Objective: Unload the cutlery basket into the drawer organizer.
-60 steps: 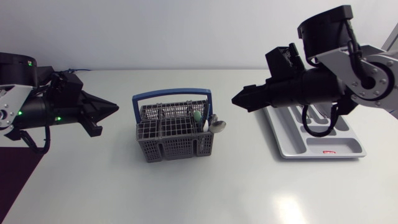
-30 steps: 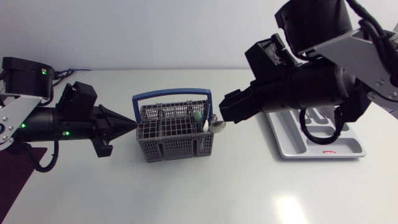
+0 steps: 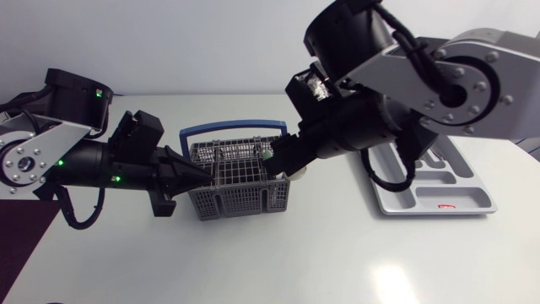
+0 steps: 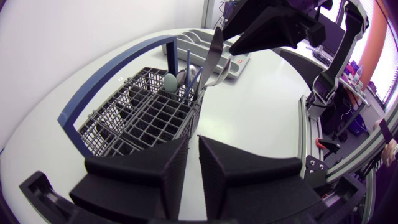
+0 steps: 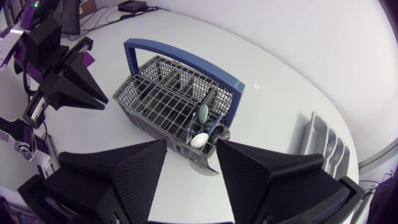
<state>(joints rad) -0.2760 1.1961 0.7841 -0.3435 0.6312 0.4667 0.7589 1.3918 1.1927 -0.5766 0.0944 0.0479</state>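
The grey cutlery basket (image 3: pixel 236 184) with a blue handle (image 3: pixel 232 130) stands mid-table. Several pieces of cutlery (image 3: pixel 293 171) stick up in its right end, among them a green-handled one (image 3: pixel 267 157). My left gripper (image 3: pixel 204 174) is shut and empty, its tips at the basket's left wall. My right gripper (image 3: pixel 275 155) hangs open just above the cutlery. In the right wrist view the cutlery (image 5: pixel 202 127) lies ahead between the open fingers (image 5: pixel 149 163). In the left wrist view the basket (image 4: pixel 143 112) sits just past the left gripper (image 4: pixel 193 163). The grey drawer organizer (image 3: pixel 426 196) lies at the right.
The organizer's compartments are partly hidden behind my right arm (image 3: pixel 422 80) in the head view. Bare white table lies in front of the basket and the organizer. In the right wrist view my left gripper (image 5: pixel 93 94) points at the basket's (image 5: pixel 165 102) far end.
Both arms have closed in on the basket: the left gripper slid right to its left wall, and the right gripper swung left over the cutlery.
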